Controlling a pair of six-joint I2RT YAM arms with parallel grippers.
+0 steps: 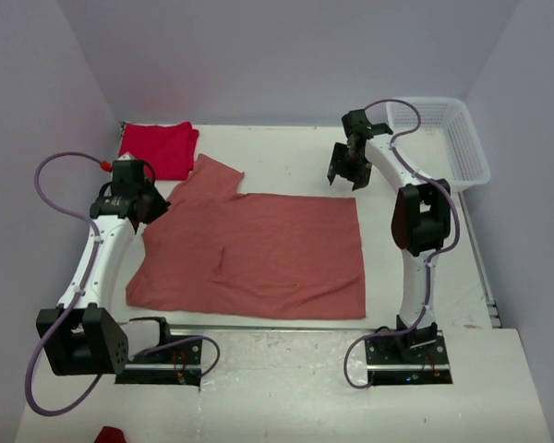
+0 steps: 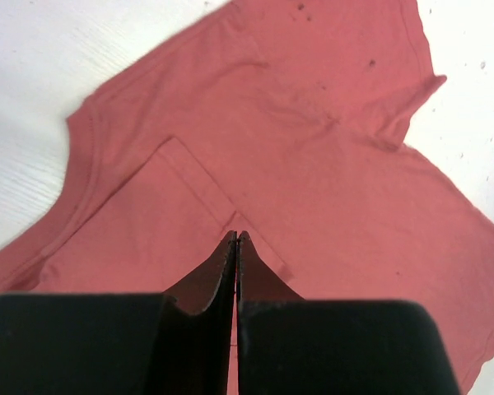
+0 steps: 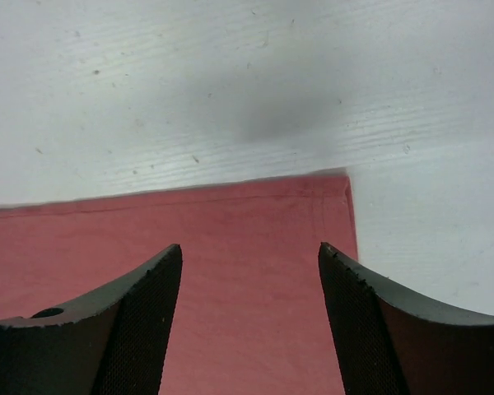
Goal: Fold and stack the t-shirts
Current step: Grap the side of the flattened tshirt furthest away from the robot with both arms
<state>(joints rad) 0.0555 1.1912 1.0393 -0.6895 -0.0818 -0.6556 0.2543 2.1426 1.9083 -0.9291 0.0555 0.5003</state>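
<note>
Left jaws: pressed fully together, tips at lower centre of the left wrist view, directly over the salmon-pink t-shirt [image 2: 313, 164], at the slanting edge of a turned-over flap. Cannot tell whether any cloth is pinched. From overhead they sit at the shirt's left edge, by the sleeve.

Right jaws: well apart, holding nothing. The shirt's hemmed corner [image 3: 337, 189] shows between and just beyond the tips, with bare tabletop [image 3: 230, 82] above it.

Pink shirt: spread mostly flat across the centre of the overhead view, 1 sleeve pointing upper left, left side rumpled, 1 crease near the middle.

Red t-shirt [image 1: 159, 148]: folded into a compact block, upper left, just beside that sleeve.

White mesh basket [image 1: 471, 152]: upper right.
</note>
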